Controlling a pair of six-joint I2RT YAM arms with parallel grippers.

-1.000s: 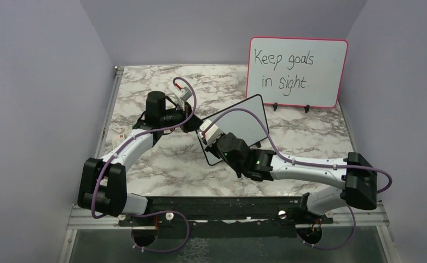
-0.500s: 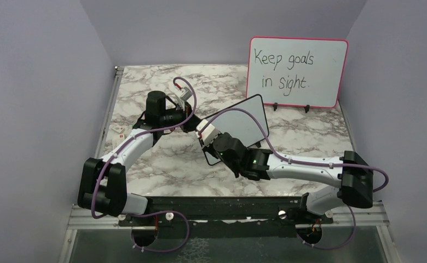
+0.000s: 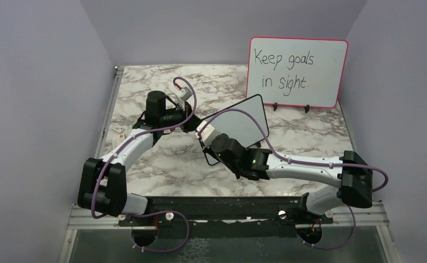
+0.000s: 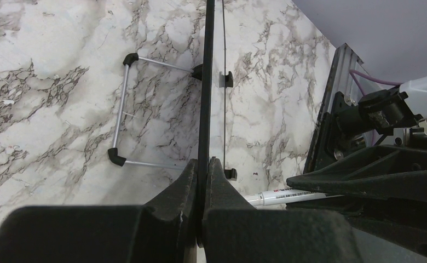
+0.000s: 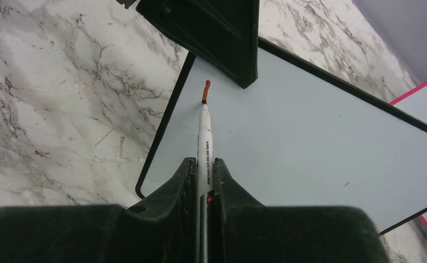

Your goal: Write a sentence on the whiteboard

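The whiteboard (image 3: 247,121), black-framed, stands tilted at mid table. Its face is blank in the right wrist view (image 5: 310,137), and no reddish-brown sentence shows. My left gripper (image 3: 192,125) is shut on the board's left edge, which is seen edge-on in the left wrist view (image 4: 205,82) between the fingers of the left gripper (image 4: 202,167). My right gripper (image 5: 203,164) is shut on a white marker (image 5: 205,137). The marker's reddish-brown tip (image 5: 205,90) points at the board near its left edge, beside the left fingers (image 5: 217,33). I cannot tell whether it touches. The marker also shows in the left wrist view (image 4: 288,195).
A larger pink-framed board (image 3: 297,71) reading "Keep goals in sight" stands at the back right. A small white object (image 3: 118,130) lies by the table's left rail. The held board's wire stand (image 4: 125,109) sticks out behind it. Grey walls enclose the table.
My right gripper with the marker has barely moved. The left arm and the board have not moved.
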